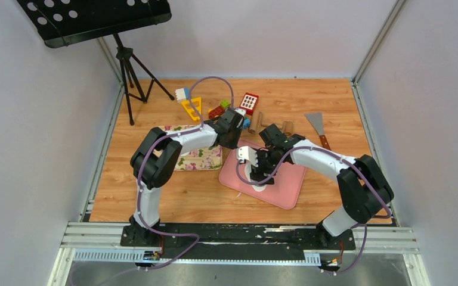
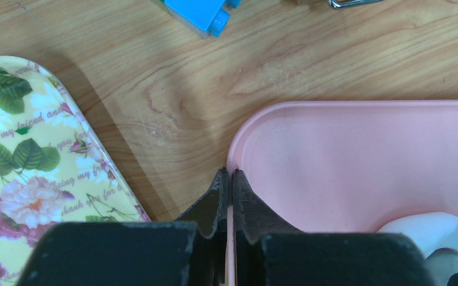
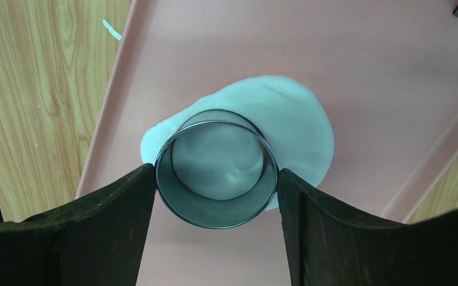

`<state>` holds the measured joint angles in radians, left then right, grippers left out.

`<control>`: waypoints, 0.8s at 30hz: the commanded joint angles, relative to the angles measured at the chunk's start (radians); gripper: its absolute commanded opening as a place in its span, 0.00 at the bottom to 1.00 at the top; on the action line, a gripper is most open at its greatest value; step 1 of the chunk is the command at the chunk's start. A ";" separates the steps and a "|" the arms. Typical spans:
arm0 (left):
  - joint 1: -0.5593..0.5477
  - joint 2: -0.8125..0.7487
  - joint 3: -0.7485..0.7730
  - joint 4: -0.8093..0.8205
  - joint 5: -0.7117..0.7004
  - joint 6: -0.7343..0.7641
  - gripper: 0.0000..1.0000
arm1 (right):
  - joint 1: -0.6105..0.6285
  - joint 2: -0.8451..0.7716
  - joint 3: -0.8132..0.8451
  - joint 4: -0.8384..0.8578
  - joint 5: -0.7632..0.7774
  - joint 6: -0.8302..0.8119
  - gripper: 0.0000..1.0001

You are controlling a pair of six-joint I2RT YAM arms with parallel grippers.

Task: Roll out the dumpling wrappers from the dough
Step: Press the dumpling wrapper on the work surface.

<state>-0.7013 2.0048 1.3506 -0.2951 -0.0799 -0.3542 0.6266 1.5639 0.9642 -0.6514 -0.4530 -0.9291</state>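
The dough (image 3: 298,131) lies as a flattened white sheet on the pink tray (image 3: 364,59). A small metal ring (image 3: 214,211) stands on the dough's near edge. My right gripper (image 3: 216,173) is shut on the ring, one black finger against each side. My left gripper (image 2: 227,174) is shut on the pink tray's (image 2: 358,155) rim at its left corner, with a corner of dough (image 2: 435,229) at lower right. From above, both grippers (image 1: 234,143) (image 1: 256,176) meet over the pink tray (image 1: 286,190). Dumpling wrappers are out of view.
A flowered tray (image 1: 200,158) lies left of the pink one. Behind them sit toy bricks (image 1: 249,102), wooden cylinders (image 1: 255,122) and a scraper (image 1: 317,125). A tripod stand (image 1: 128,65) is at back left. A blue brick (image 2: 200,13) lies beyond the left gripper.
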 commanded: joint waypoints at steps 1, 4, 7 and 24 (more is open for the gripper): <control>-0.016 0.023 0.005 -0.066 0.028 0.015 0.00 | 0.012 0.028 0.001 -0.040 0.005 -0.059 0.60; -0.017 0.025 0.005 -0.067 0.031 0.016 0.00 | 0.010 0.046 0.022 -0.100 -0.023 -0.129 0.61; -0.017 0.022 0.006 -0.069 0.032 0.016 0.00 | 0.003 0.080 0.051 -0.146 -0.059 -0.182 0.61; -0.017 0.004 0.002 -0.070 0.031 0.011 0.00 | -0.003 0.042 0.002 0.001 -0.029 0.153 0.62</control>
<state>-0.7013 2.0048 1.3506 -0.2951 -0.0795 -0.3542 0.6117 1.6203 1.0252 -0.7044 -0.5026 -0.9318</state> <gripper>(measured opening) 0.053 0.708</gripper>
